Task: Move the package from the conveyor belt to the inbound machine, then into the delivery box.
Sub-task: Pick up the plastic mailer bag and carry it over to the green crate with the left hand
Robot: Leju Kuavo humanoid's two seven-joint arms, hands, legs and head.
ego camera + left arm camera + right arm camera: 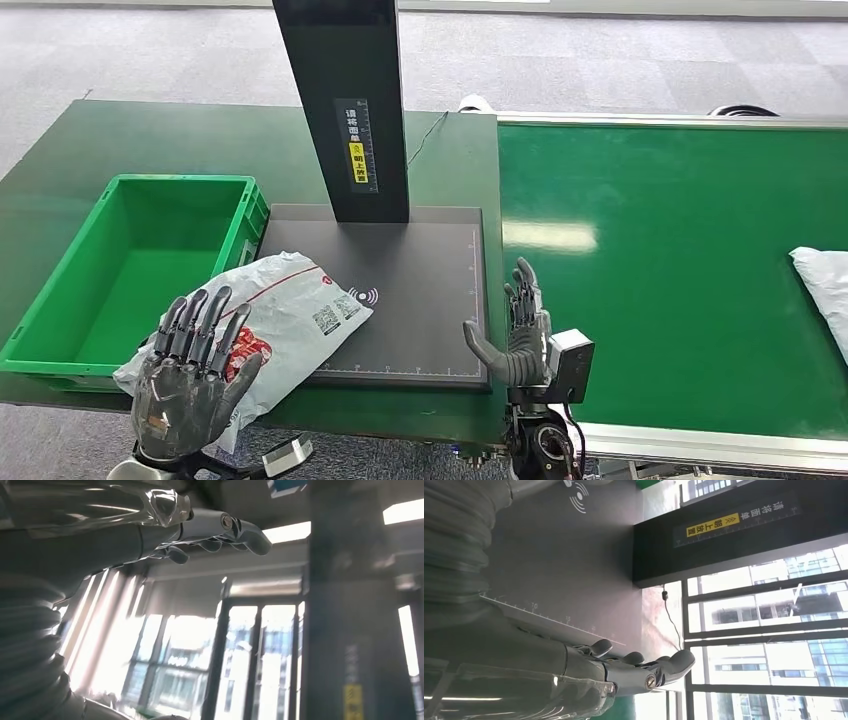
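Observation:
A white plastic package with red print and QR codes lies on the left part of the dark scanner plate of the inbound machine, overhanging the table's front edge. My left hand hovers over its near corner, fingers spread, holding nothing. My right hand stands open at the plate's right edge, beside the conveyor belt; its fingers show in the right wrist view, apart and empty. The green delivery box sits empty to the package's left. My left hand's fingers are extended.
The machine's black post rises from the plate's far side. A second white package lies at the belt's right edge. The green table carries box and machine.

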